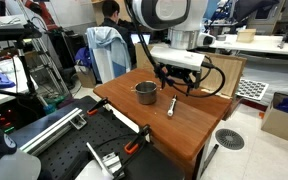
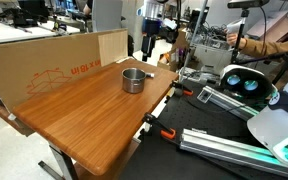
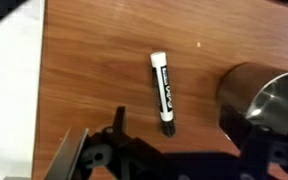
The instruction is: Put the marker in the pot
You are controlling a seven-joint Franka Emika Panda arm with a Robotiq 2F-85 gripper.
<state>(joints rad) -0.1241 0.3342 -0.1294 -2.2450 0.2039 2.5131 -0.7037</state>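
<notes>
One marker flat on the table, pincer wide above it

In the wrist view the gripper [image 3: 174, 152] hung over the wooden table [image 3: 94, 60] with its fingers [image 3: 77, 152] spread wide and nothing between them. Just beyond it, the marker [image 3: 163, 93] lay flat on the bare wood, touching neither the fingers nor the pot. Its long axis ran almost along the 12-to-6 line of that view. The dark cap was at the 6 o'clock end, nearest the gripper, and the white barrel pointed to 12. The pot [image 3: 266, 95] stood upright at 3 o'clock of the marker, near but apart, its mouth open.

The marker looked light, stiff and smooth, and being round it would likely roll if nudged sideways. The best hold was probably across the middle of the barrel, fingers closing from 9 and 3, square to the long axis. In an exterior view the marker [image 1: 171, 105] lay at about 4 o'clock of the pot [image 1: 145, 93].
</notes>
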